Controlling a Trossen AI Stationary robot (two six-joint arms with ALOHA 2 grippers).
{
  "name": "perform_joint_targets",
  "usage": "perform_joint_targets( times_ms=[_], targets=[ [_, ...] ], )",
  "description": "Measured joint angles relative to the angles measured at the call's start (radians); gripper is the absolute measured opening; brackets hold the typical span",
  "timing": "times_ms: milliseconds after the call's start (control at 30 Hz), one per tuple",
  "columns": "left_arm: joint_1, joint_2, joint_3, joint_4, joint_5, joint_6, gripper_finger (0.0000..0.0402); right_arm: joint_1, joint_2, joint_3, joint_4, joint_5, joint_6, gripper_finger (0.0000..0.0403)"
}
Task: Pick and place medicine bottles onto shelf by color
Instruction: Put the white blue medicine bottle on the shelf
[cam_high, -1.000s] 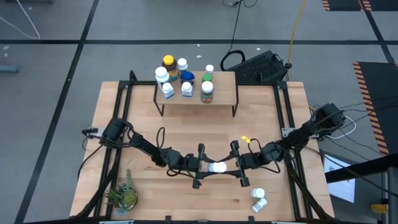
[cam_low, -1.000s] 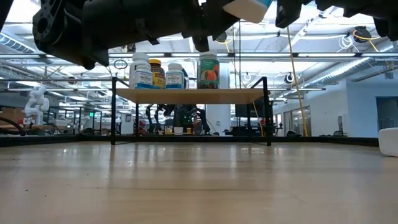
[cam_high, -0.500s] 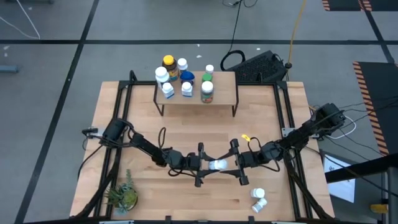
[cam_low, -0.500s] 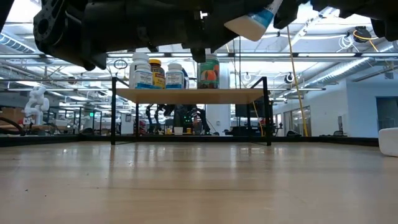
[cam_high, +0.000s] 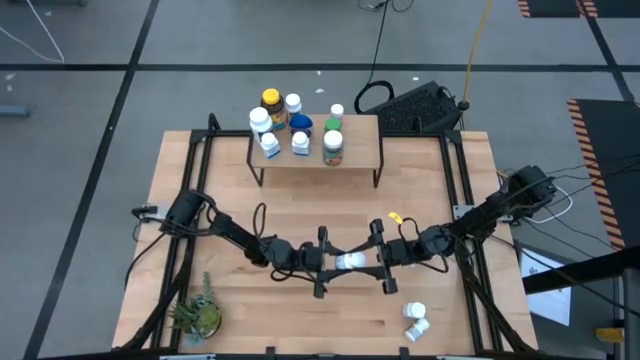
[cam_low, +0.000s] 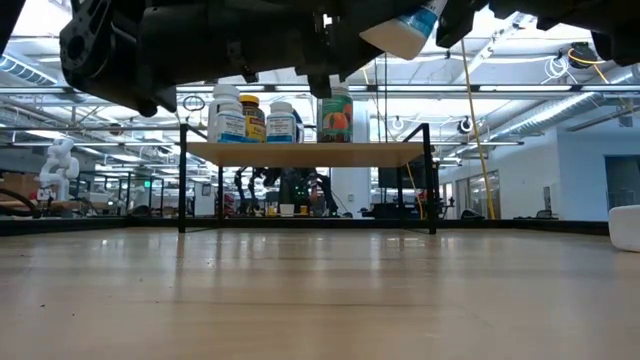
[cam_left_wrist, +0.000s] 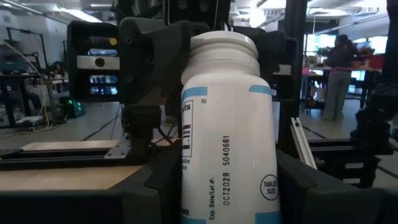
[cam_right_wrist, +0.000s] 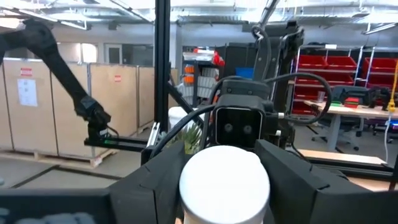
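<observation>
A white medicine bottle (cam_high: 350, 263) with a blue-banded label hangs above the middle of the table, between my two grippers. My left gripper (cam_high: 335, 265) comes from the table's left and is shut on it. My right gripper (cam_high: 368, 262) comes from the right and is shut on its cap end. Several other bottles (cam_high: 298, 130), among them a yellow-capped, a blue and a green-capped one, stand upright on the left and middle of the shelf (cam_high: 360, 150) at the table's far side. In the low view the held bottle (cam_low: 400, 25) shows tilted at the picture's top. My left gripper pinches the bottle's body (cam_left_wrist: 227, 174) between its two fingers (cam_left_wrist: 163, 186), below the cap. The fingers lie roughly level, coming from the table's left. The bottle is lifted clear of the table, its cap pointing away toward the other gripper. My right gripper has the white cap (cam_right_wrist: 224, 177) between its two fingers (cam_right_wrist: 155, 186), one on each side, coming roughly level from the table's right. It meets the bottle end on. The bottle is clear of the table.
Two white bottles (cam_high: 415, 318) lie near the table's near right corner. A small green potted plant (cam_high: 198, 315) stands at the near left. Black frame rails (cam_high: 195, 200) run along the table's sides. The right end of the shelf board is bare.
In the low view the held bottle has moved lower in the picture. Both grippers have stayed where they were, at the middle of the table.
</observation>
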Motion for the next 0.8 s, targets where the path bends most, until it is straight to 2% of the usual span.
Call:
perform_joint_targets(
  times_ms=[233,500,567,667,800],
  targets=[
    [0.011,0.000,0.000,0.001,0.002,-0.011,0.0170,-0.013,0.000,-0.001,-0.016,0.007,0.004,0.0174],
    [0.012,0.000,0.000,-0.044,0.002,-0.106,0.0178,-0.014,0.002,-0.002,-0.039,0.050,0.058,0.0163],
    [0.014,0.000,0.000,-0.059,-0.001,-0.143,0.0191,-0.015,0.003,-0.002,-0.048,0.053,0.058,0.0164],
    [0.027,-0.015,0.002,-0.120,-0.009,-0.281,0.0220,-0.025,-0.008,-0.003,-0.080,0.056,0.051,0.0164],
    [0.078,-0.093,0.004,-0.352,0.007,-0.372,0.0263,-0.081,-0.076,-0.004,-0.184,0.055,0.048,0.0164]
  ],
)
